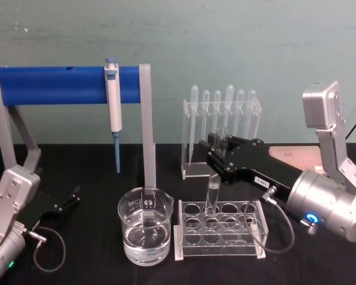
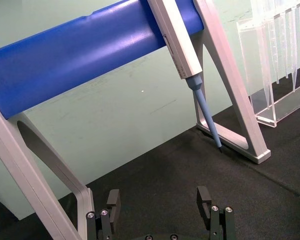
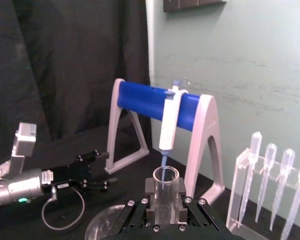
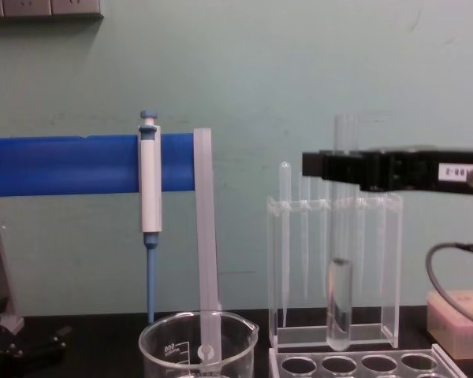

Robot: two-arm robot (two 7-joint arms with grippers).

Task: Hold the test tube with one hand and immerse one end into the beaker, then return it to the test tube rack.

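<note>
Grip: right hand point(image 1: 218, 144) was clenched on the test tube point(image 1: 212, 196) near its open top, reaching in over the rack point(image 1: 222, 253).
Tube: hung upright, its round bottom at or just above a back-row hole of the rack; whether it had cleared the hole could not be told.
Idle arm: left hand point(image 2: 159, 200) sat parked low at the left, well away from the glassware, fingers spread and holding nothing.
Beaker point(image 1: 145, 233): stood just left of the rack, partly filled with clear liquid.
Risk of snagging: a sideways move begun too low could catch the tube's bottom on the rack and drag or tip it.
Risk of slipping: smooth glass pinched only near its rim could slide down or swing in the grip.
Risk of knocking: a low crossing could strike the beaker's rim, and the grey leg of the stand point(image 1: 147, 133) stood close behind the beaker.
</note>
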